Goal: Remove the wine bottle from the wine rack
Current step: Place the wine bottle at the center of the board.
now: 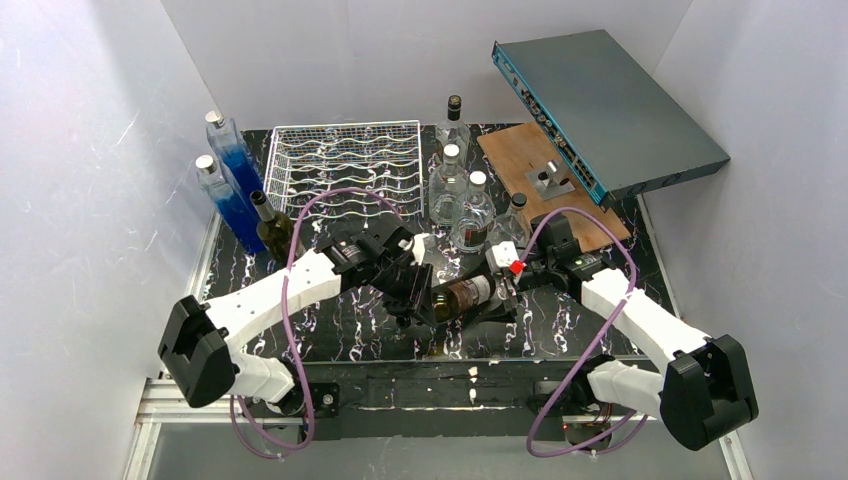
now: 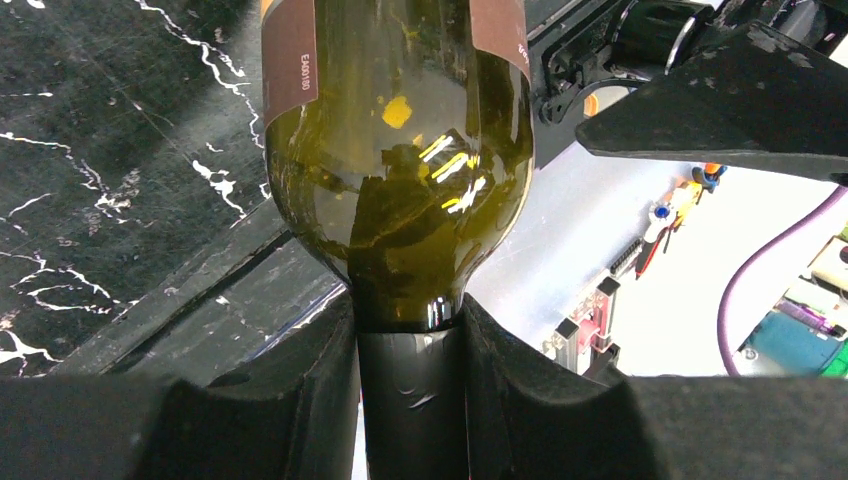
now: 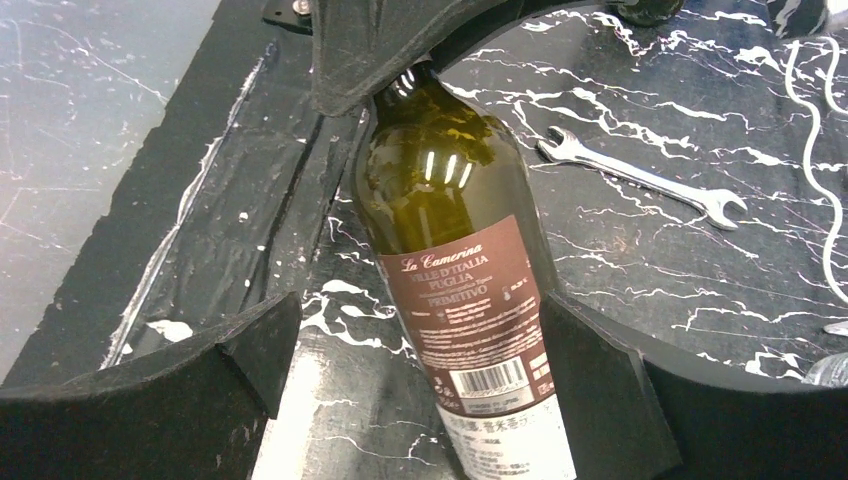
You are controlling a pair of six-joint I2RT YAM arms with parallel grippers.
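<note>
My left gripper (image 2: 410, 345): clamped on wine bottle (image 2: 400, 180) neck.
My right gripper (image 3: 420, 340): jaws wide, straddling its body.
Wine rack (image 1: 345, 160): far left.

The wine bottle (image 1: 467, 294) lies sideways before the wine rack (image 1: 345, 165), perhaps above the table (image 1: 350, 330).

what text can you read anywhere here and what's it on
"La Camerina": back label of the wine bottle
"PUGLIA": same label
"PRIMITIVO": same label
"EA50180": label edge, printed sideways, left wrist view
Fine print and barcode digits lower down: too small to read
</note>
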